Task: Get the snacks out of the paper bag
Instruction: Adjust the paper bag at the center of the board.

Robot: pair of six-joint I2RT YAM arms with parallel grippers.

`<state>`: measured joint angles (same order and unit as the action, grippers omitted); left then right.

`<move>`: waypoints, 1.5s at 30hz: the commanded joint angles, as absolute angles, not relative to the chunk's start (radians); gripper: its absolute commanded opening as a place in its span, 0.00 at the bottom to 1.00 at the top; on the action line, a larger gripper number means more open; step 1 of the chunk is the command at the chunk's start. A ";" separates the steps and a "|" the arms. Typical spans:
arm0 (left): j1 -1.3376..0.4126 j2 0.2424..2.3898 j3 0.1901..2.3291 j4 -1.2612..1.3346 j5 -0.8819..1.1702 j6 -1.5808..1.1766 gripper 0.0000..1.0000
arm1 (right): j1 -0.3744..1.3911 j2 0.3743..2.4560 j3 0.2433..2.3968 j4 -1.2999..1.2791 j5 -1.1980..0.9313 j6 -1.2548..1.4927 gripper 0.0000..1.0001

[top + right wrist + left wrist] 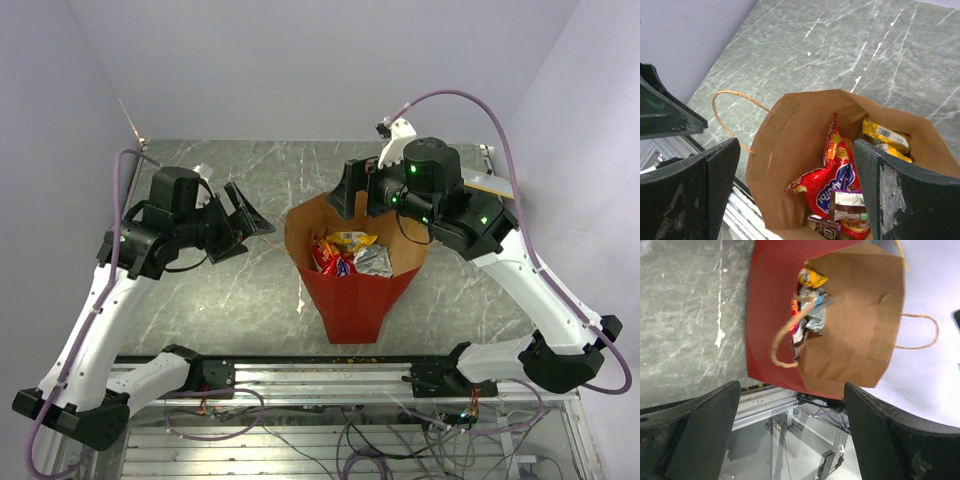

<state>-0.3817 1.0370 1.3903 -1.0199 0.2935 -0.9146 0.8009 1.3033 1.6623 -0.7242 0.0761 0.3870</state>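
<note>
The paper bag (352, 295), red outside and brown inside, stands in the middle of the table with its mouth open. Inside lie the snacks (345, 252): a shiny red chip bag with a blue logo (840, 180), a yellow wrapped bar (886, 136), and a brown-and-purple bar (847, 204). They also show in the left wrist view (807, 305). My left gripper (245, 220) is open and empty, left of the bag. My right gripper (357, 190) is open and empty, above the bag's far rim, its fingers (905, 195) straddling the opening. One tan loop handle (785, 340) sticks out from the bag's left rim.
The second handle (725, 107) sticks out from the bag's rim. An aluminium rail (330, 368) with cables runs along the near table edge. A flat strip with a yellow edge (490, 184) lies at the back right. Lavender walls close in the table.
</note>
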 commanded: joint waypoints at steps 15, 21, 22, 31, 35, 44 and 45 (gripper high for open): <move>-0.385 1.104 1.203 -0.649 0.334 -0.948 0.48 | 0.791 1.316 1.766 -0.864 0.238 0.448 0.95; -0.383 1.141 1.237 -0.627 0.362 -0.907 0.18 | 0.791 1.245 1.735 -0.965 0.304 0.503 0.95; -0.380 1.144 1.252 -0.639 0.361 -0.900 0.12 | 0.791 1.239 1.744 -0.996 0.317 0.503 0.95; -0.314 1.142 1.363 -0.708 0.411 -0.862 0.07 | 0.791 1.282 1.908 -1.353 0.610 0.548 0.94; -0.304 1.146 1.370 -0.723 0.444 -0.860 0.07 | 0.688 1.266 1.863 -1.378 0.614 0.557 0.93; -0.284 1.152 1.391 -0.799 0.489 -0.813 0.08 | 0.500 1.180 1.542 -1.172 0.324 0.554 0.90; -0.283 1.154 1.396 -0.804 0.495 -0.809 0.08 | 0.478 1.178 1.520 -1.141 0.290 0.552 0.87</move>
